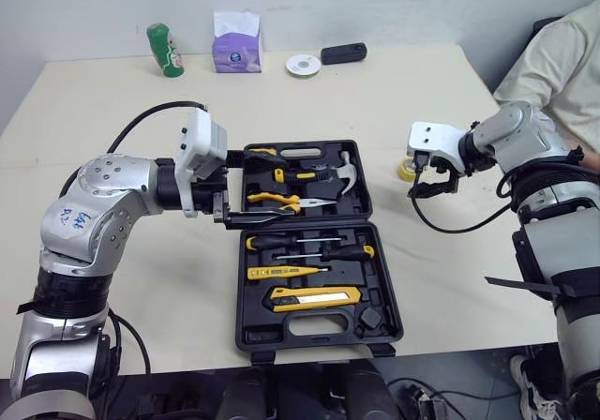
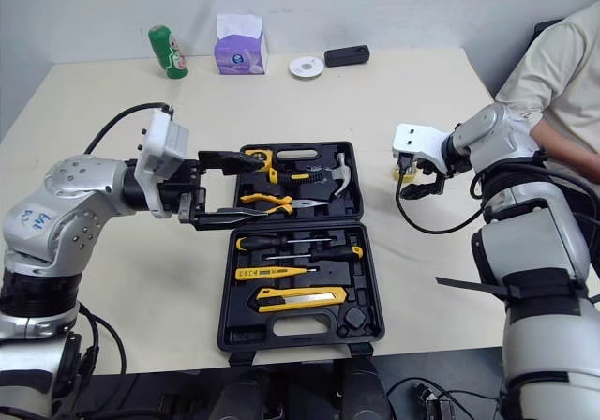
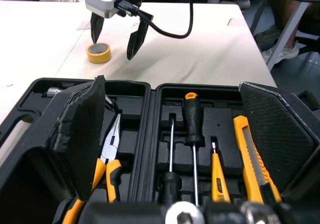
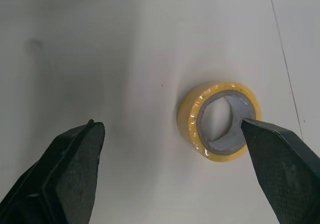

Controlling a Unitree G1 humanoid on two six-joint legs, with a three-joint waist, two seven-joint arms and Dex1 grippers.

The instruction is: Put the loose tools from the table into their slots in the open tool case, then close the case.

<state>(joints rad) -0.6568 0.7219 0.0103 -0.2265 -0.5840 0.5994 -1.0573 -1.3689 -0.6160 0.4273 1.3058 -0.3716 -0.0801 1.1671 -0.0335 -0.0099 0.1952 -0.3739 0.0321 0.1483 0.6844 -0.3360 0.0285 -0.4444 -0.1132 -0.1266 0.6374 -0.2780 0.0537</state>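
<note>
From the right wrist, the small yellow roll of tape with a grey core [image 4: 220, 121] lies flat on the cream table [image 1: 422, 92]. The right gripper [image 4: 170, 126] hangs above it with its fingers spread wide and holding nothing; one tip overlaps the roll's rim, and contact cannot be told. The left wrist view looks across the open black plastic tool case [image 1: 309, 242]. There the left gripper [image 1: 248, 187] hovers over the case's left edge, its fingers parted and empty. The case's near half holds a yellow utility knife [image 1: 314, 297], a yellow tester screwdriver [image 1: 286, 272] and two black-handled screwdrivers [image 1: 309, 247]. Its far half holds yellow-handled pliers [image 1: 277, 200] and a steel hammer [image 1: 342, 172]. The tape sits right of that far half, near the case. A person in a pale shirt [image 1: 553, 64] sits further right. Well beyond the case are a green can [image 1: 165, 50], a purple tissue box [image 1: 236, 45], a white disc [image 1: 303, 65] and a black oblong device [image 1: 343, 53].
</note>
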